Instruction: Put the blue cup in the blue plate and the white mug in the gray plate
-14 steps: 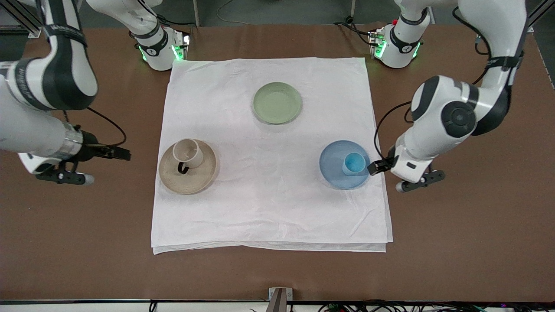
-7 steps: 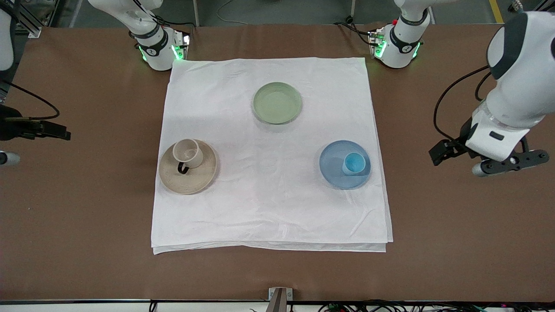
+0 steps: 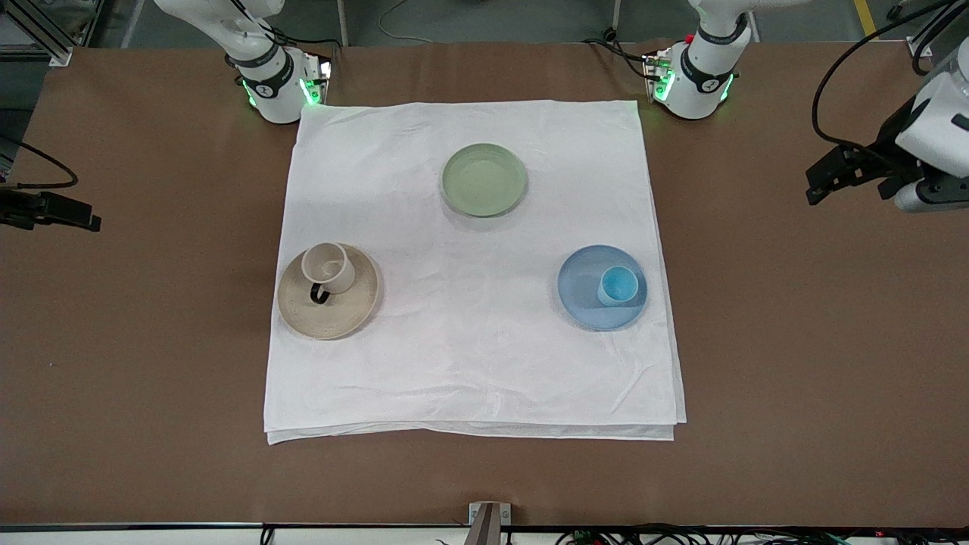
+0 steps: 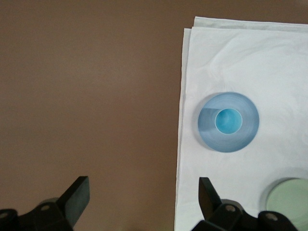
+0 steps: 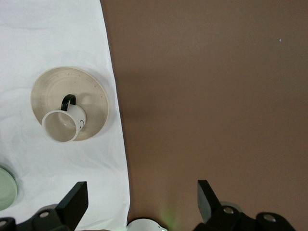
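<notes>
The blue cup (image 3: 618,286) stands in the blue plate (image 3: 581,291) and the white mug (image 3: 328,267) in the gray plate (image 3: 356,309), while the left gripper (image 4: 142,199) and the right gripper (image 5: 142,202) hang spread and empty over the bench's bare ends.

Only a dark part of the right gripper (image 3: 49,210) is seen in the front view; the rest is cut off by the picture's edge, and its fingers cannot be made out there. The left gripper (image 3: 848,172) is likewise cropped at the edge, with most of its arm out of frame. In the left wrist view, the green plate (image 4: 290,202) is cut by the corner, and only the finger tips (image 4: 77,195) are shown. In the right wrist view, the green plate (image 5: 6,187) appears as a sliver. Part of the gray plate (image 3: 356,306) is hidden under the white mug (image 3: 328,266).
</notes>
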You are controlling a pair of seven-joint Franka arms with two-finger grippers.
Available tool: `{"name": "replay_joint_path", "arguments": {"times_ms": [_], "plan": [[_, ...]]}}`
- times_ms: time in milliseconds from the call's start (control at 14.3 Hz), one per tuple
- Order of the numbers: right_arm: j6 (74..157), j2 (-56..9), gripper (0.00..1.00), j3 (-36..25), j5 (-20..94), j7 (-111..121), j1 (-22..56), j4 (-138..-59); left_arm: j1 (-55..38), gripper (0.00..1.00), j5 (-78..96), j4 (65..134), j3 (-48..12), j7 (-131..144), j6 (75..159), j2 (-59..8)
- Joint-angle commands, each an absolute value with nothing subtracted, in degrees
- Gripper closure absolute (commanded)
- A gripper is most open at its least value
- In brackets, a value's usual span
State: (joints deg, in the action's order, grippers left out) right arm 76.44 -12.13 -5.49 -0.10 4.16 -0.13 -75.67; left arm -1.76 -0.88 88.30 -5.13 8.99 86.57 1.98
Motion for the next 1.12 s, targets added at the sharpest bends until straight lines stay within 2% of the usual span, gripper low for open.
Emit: {"name": "replay_joint_path", "arguments": {"times_ms": [0, 210, 420, 630, 770, 1050], "plan": [[75.41, -9.85, 0.00, -5.10, -0.09, 3.87, 0.26, -77.51, -2.46, 0.00, 0.62, 94.56, -3.87, 7.21, 86.84, 7.55], [78.74, -3.80, 0.00, -3.70, 0.00, 0.18, -0.26, -85.05, -2.11, 0.00, 0.79, 94.92, -3.96, 6.94, 86.23, 8.17], [86.03, 5.69, 0.00, -3.16, -0.09, 0.26, -0.97, -97.70, -2.02, 0.00, 0.79, 94.57, -4.31, 6.86, 86.13, 7.38], [85.08, 8.78, 0.00, -2.73, -0.09, 0.26, -1.14, -99.40, -1.85, 0.00, 0.70, 93.17, -4.31, 3.70, 86.13, 6.16], [84.38, 10.01, 0.00, -0.28, -0.26, 0.18, -3.24, -99.40, -1.67, 0.00, 0.70, 92.64, -4.22, 3.43, 86.05, 5.80], [84.90, 10.37, 0.00, -0.17, -0.26, 0.26, -2.82, -99.23, -1.58, 0.00, 0.09, 90.62, -4.13, 3.69, 85.96, 4.39]]}}
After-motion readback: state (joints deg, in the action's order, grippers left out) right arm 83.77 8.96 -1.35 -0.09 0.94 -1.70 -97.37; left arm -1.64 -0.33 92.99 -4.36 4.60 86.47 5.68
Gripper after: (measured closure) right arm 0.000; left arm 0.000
